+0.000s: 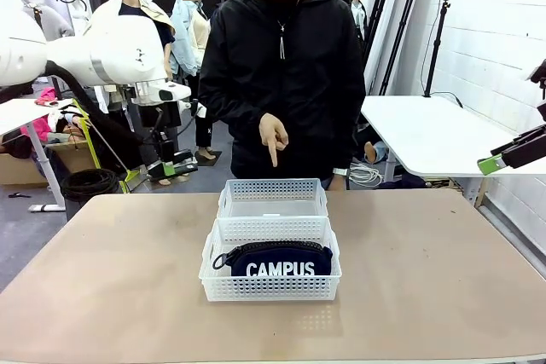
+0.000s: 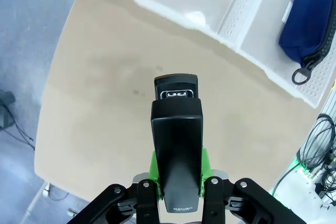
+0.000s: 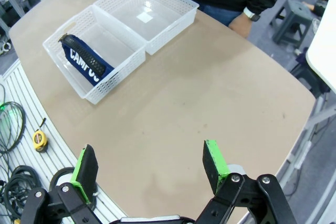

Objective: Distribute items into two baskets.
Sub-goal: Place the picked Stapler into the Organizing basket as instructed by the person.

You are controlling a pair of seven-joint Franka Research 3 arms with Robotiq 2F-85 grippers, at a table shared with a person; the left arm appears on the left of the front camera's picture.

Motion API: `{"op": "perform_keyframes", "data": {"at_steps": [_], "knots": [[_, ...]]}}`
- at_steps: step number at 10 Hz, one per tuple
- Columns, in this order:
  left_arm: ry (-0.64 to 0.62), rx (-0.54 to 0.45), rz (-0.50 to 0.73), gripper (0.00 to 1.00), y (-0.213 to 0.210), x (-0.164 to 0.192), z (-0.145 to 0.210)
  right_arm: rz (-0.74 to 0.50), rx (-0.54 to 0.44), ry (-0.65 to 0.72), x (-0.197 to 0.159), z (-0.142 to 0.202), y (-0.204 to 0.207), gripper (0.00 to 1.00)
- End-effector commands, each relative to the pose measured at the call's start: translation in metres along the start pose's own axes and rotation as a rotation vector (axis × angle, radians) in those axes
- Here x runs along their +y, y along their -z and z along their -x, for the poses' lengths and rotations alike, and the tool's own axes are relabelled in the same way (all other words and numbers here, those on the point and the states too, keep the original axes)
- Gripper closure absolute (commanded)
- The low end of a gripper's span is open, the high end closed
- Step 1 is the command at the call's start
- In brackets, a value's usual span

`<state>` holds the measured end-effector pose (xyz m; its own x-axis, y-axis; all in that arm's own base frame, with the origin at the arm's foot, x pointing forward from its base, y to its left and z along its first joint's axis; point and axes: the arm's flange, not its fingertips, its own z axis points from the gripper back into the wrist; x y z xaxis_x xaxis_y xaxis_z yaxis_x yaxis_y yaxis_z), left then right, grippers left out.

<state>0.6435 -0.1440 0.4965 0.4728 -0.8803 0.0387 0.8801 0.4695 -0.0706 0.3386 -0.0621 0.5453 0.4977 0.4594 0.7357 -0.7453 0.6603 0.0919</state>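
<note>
My left gripper (image 1: 173, 166) hangs above the table's far left corner, shut on the black stapler (image 2: 177, 124), which sticks out forward between the green pads. Two white lattice baskets sit end to end at the table's middle. In the near basket (image 1: 271, 289) lies the navy pouch (image 1: 281, 263), its white "CAMPUS" lettering facing me; the pouch (image 3: 84, 62) leans along that basket's side wall. The far basket (image 1: 273, 187) holds nothing. The person's hand (image 1: 273, 136) points a finger down over the far basket. My right gripper (image 3: 150, 163) is open and bare, high off the table's right side.
The person in a black jacket stands at the far edge right behind the baskets. Bare tabletop (image 1: 444, 270) spreads left and right of the baskets. A white table (image 1: 426, 138) stands beyond the right corner. Cables and a tape measure (image 3: 38, 139) lie on a shelf below the near edge.
</note>
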Motion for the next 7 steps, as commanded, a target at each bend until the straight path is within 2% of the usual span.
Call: {"op": "perform_keyframes", "data": {"at_steps": [1,7], "knots": [[0.047,-0.023,-0.003,1.00,0.004,-0.002,-0.016,-0.012,-0.013,0.010,0.000,0.000,0.001,0.00],[0.106,-0.024,-0.018,1.00,0.031,-0.035,-0.082,-0.012,-0.013,0.010,0.000,0.000,0.001,0.00]]}}
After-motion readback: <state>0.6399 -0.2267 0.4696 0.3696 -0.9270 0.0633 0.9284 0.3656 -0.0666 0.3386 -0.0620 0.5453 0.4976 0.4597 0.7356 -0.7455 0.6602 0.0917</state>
